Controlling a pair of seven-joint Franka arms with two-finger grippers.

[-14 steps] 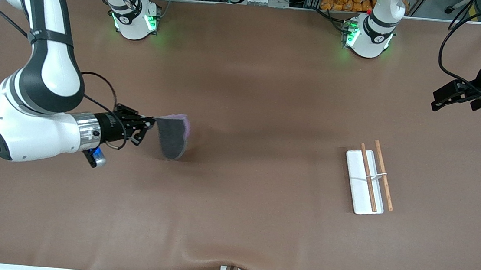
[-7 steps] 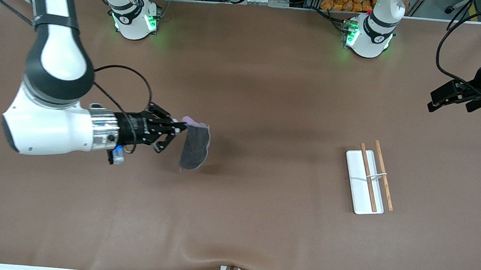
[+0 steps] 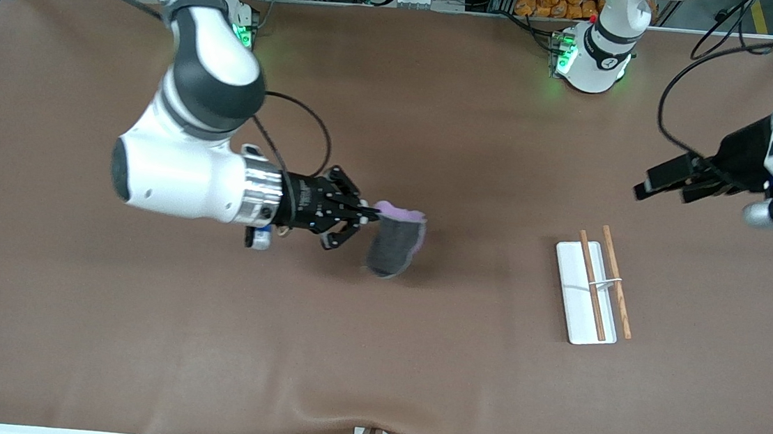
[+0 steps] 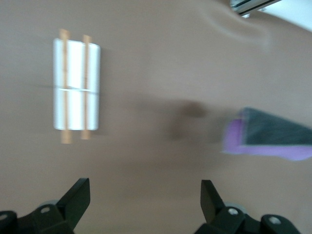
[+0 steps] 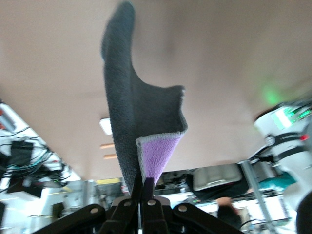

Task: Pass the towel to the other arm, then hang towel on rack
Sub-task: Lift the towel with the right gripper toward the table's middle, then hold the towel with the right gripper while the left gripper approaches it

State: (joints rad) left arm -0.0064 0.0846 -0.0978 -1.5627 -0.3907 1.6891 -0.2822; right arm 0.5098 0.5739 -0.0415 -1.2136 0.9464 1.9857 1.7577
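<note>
Right claw (image 3: 367, 217) is pinching just a corner of the towel (image 3: 394, 246), dangling mid-counter. Left claw (image 3: 659, 183) hangs wide open above the rack (image 3: 579, 290). Thin grip + floppy cloth = could slip or swing away at handoff imo.

- Towel (image 3: 394, 246): soft cloth with a fuzzy, matt nap; dark grey on one face, purple on the other.
- Rack (image 3: 590, 291): smooth white base, plastic by its look, slightly glossy; two thin rods of plain brown wood, matt.
- Surface (image 3: 415, 373): brown matt covering, smooth, with a slight ripple at the edge nearest the front camera.
- Right tool (image 3: 367, 217): black matt fingers, hard plastic or metal.
</note>
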